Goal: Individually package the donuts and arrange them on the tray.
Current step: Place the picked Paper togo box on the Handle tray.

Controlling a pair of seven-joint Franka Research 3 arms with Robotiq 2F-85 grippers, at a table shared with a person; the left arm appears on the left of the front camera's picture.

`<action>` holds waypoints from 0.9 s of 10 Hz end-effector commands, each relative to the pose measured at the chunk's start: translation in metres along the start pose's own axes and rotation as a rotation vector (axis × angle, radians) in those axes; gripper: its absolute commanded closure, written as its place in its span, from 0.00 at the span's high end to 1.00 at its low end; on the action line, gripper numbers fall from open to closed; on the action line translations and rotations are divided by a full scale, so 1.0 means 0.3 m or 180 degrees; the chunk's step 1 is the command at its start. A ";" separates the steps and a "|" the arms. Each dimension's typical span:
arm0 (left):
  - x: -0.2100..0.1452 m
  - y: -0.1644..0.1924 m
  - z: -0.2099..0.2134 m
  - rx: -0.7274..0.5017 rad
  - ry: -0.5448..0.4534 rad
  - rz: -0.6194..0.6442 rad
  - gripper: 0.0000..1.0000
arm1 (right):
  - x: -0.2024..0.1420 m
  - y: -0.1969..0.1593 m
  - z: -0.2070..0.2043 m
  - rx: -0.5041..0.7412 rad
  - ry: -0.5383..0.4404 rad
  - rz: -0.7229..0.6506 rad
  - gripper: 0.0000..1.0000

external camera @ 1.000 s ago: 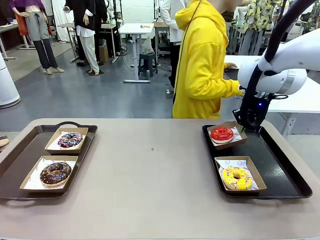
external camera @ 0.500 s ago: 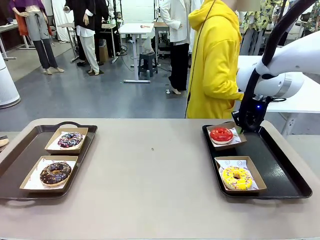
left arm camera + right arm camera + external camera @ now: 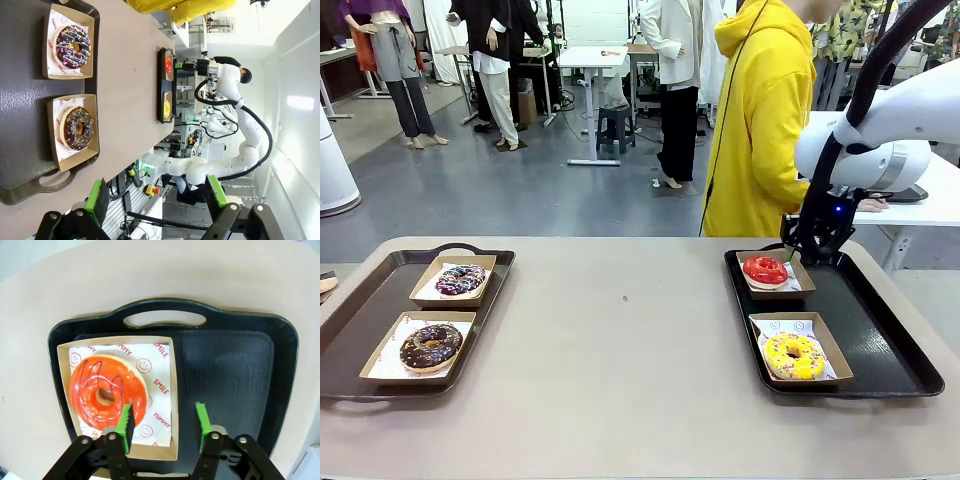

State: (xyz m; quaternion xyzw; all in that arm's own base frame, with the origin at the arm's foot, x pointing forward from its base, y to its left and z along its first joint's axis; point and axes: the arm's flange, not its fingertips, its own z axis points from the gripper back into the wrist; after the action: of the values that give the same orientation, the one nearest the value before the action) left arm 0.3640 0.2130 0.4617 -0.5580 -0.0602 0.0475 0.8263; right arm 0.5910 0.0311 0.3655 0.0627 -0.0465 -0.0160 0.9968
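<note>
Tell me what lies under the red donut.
The red donut sits on white printed paper in a brown cardboard tray. The paper beneath it is covered.

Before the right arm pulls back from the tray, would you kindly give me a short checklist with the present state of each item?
1. Right hand open, holding nothing: ok.
2. Red donut sits in its paper box: ok.
3. Box lies flat on the right tray: ok.
4. Yellow donut boxed on the same tray: ok.
5. Fingers free of the box edge: cannot tell.
6. Left hand open, away from the work: ok.
</note>
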 end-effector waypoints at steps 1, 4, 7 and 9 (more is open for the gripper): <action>-0.011 -0.002 0.007 0.0055 0.0000 -0.0022 1.00 | -0.013 -0.008 0.000 -0.0033 -0.0025 0.0045 0.85; -0.011 -0.002 0.007 0.0055 0.0000 -0.0022 1.00 | -0.031 -0.026 0.014 0.0029 -0.0041 0.0145 1.00; -0.011 -0.002 0.007 0.0055 0.0000 -0.0022 1.00 | -0.132 -0.082 0.094 0.0349 0.0075 0.0622 1.00; -0.011 -0.002 0.007 0.0055 0.0000 -0.0022 1.00 | -0.278 -0.225 0.271 0.0622 0.0055 0.0649 1.00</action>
State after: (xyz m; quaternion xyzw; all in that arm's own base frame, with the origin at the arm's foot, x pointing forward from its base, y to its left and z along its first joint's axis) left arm 0.3641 0.2130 0.4616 -0.5579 -0.0602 0.0475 0.8264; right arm 0.5322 -0.0115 0.4101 0.1249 -0.0506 0.0860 0.9871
